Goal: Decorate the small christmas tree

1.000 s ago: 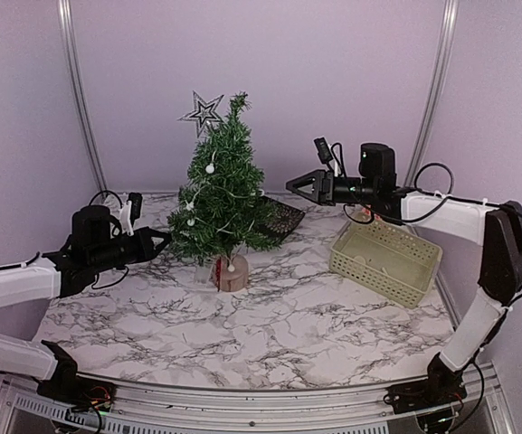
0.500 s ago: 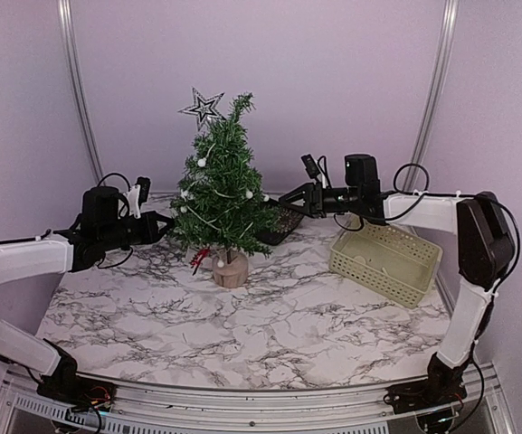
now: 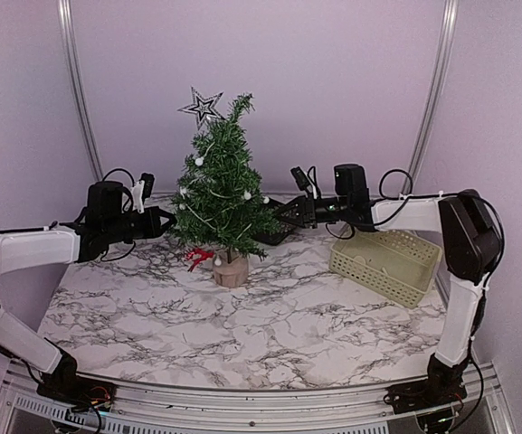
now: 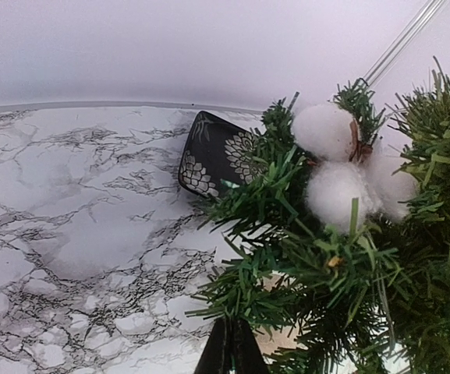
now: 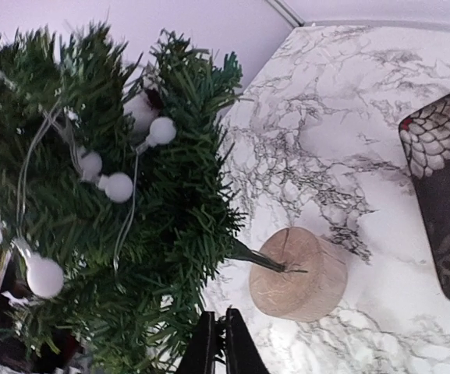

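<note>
The small christmas tree (image 3: 220, 194) stands upright on its log-slice base (image 3: 231, 271), with a silver star (image 3: 202, 107) at its top and white balls on a cord (image 5: 118, 187) among the branches. My left gripper (image 3: 166, 221) is at the lower left branches. In the left wrist view its jaws (image 4: 231, 349) are shut on a green branch tip, below a cotton ornament (image 4: 334, 164). My right gripper (image 3: 274, 214) reaches the lower right branches. Its jaws (image 5: 218, 340) are shut on needles beside the base (image 5: 299, 273).
A pale green basket (image 3: 385, 262) sits at the right of the marble table (image 3: 270, 334). Behind the tree lies a black flower-patterned object (image 3: 277, 235). A red ornament (image 3: 197, 257) hangs low on the tree's left, near the base.
My right gripper has moved left to the tree and closed. The left arm has swung back and right with its branch. The tree has turned a little and the red ornament now shows at its left.
</note>
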`<move>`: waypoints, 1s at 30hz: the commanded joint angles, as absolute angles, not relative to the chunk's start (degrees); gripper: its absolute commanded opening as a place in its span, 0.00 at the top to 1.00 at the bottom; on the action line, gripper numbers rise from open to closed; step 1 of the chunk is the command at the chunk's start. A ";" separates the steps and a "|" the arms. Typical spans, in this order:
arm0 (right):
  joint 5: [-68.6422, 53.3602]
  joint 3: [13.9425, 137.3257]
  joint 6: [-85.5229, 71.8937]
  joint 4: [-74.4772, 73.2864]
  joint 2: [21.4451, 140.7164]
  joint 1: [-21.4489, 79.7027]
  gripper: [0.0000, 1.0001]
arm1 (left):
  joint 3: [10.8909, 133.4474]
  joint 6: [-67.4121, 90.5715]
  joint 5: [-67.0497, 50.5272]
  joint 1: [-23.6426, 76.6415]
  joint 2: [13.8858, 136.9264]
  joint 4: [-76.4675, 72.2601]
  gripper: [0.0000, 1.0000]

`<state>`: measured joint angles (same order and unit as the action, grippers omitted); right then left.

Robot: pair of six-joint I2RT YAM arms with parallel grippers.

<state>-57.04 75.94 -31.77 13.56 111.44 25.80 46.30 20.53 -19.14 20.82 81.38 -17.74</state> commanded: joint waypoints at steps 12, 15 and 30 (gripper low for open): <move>-58.85 70.68 -33.14 16.56 106.11 27.79 1.00 | 52.03 19.77 -21.10 19.61 86.13 -18.18 1.00; -58.71 69.32 -32.55 15.83 105.07 27.88 1.00 | 52.76 19.99 -21.59 19.67 86.67 -18.15 1.00; -53.54 63.60 -35.16 18.46 100.57 29.79 1.00 | 51.22 26.35 -20.68 16.67 83.30 -18.53 0.56</move>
<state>-55.81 64.75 -33.91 16.53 103.02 28.80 51.92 23.18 -21.15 18.87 86.41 -17.74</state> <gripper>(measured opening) 0.006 0.374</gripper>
